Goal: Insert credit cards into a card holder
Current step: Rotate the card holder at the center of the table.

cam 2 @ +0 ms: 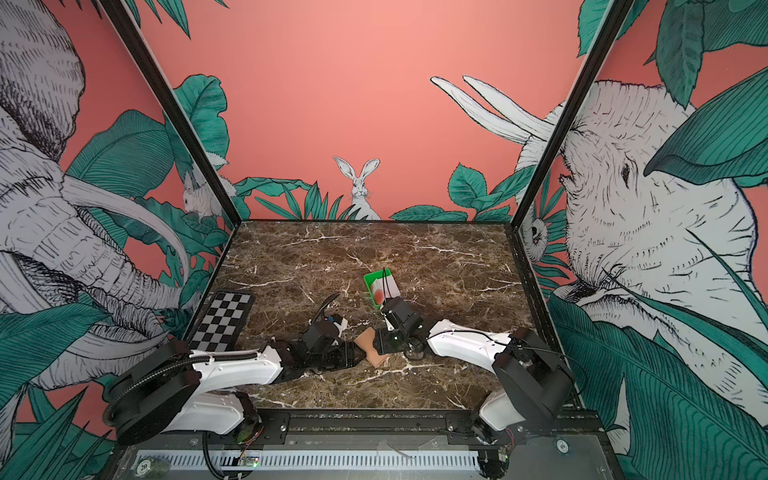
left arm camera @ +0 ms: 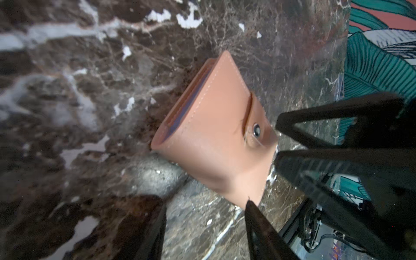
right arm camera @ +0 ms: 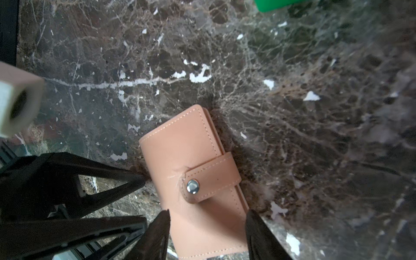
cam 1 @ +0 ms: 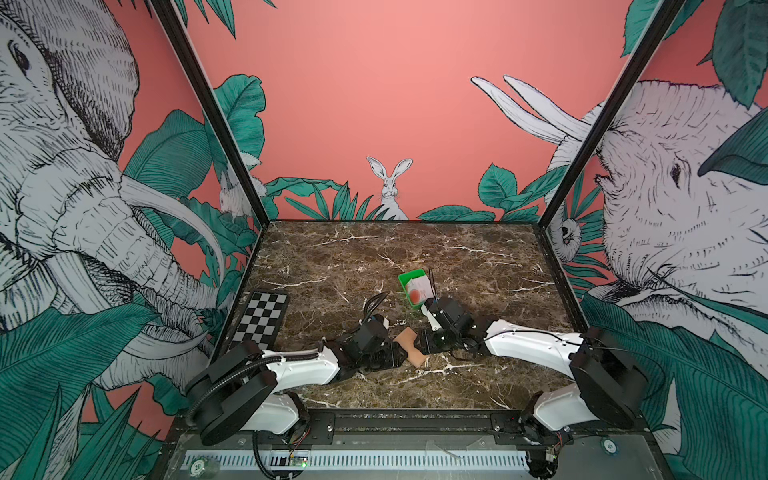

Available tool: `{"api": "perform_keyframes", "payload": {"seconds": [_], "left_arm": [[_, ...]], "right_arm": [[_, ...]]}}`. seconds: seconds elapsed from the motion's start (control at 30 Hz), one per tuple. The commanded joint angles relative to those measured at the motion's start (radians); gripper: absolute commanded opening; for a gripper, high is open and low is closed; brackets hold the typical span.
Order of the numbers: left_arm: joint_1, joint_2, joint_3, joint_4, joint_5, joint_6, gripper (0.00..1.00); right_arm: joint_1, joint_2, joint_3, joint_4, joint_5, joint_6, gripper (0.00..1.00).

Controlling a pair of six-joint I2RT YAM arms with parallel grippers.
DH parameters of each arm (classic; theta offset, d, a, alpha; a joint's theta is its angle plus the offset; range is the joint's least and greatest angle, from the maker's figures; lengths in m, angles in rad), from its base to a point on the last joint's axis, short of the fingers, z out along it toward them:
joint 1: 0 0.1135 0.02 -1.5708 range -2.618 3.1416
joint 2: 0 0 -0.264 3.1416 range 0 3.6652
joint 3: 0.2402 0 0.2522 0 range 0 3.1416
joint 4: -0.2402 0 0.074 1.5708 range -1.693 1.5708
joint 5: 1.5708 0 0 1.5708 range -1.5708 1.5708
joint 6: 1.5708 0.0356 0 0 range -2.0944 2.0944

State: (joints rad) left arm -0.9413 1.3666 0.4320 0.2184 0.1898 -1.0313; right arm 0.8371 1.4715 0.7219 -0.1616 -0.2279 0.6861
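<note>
The tan card holder lies snapped closed on the marble table, near the front centre and between both grippers. In the right wrist view its short end sits between the jaws of my right gripper, which stand open. My left gripper stands open on the opposite side, with one fingertip touching a corner of the card holder. The credit cards, the top one white with a red-orange circle, stand in the green tray behind the right gripper.
The green tray sits mid-table, just behind the right wrist. A black-and-white checkerboard lies at the left edge. Patterned walls close in the left, right and back sides of the table.
</note>
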Motion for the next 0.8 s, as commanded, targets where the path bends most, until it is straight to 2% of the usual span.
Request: {"api": "perform_keyframes", "payload": {"seconds": [0.0, 0.13, 0.4, 0.6, 0.77], "left_arm": [[-0.002, 0.045, 0.025, 0.105, 0.013, -0.023, 0.58], [-0.001, 0.105, 0.058, 0.129, 0.019, -0.008, 0.58], [0.018, 0.19, 0.117, 0.166, 0.025, 0.025, 0.57], [0.033, 0.124, 0.105, 0.058, 0.022, 0.052, 0.57], [0.046, 0.056, 0.009, 0.121, 0.045, 0.015, 0.55]], "right_arm": [[-0.003, -0.007, -0.058, 0.107, -0.048, 0.065, 0.52], [0.003, -0.035, -0.121, 0.178, -0.076, 0.117, 0.51], [0.066, -0.098, -0.164, 0.203, -0.05, 0.18, 0.51], [0.067, -0.172, -0.134, 0.044, 0.07, 0.139, 0.47], [0.057, -0.195, -0.093, -0.04, 0.096, 0.098, 0.44]]}}
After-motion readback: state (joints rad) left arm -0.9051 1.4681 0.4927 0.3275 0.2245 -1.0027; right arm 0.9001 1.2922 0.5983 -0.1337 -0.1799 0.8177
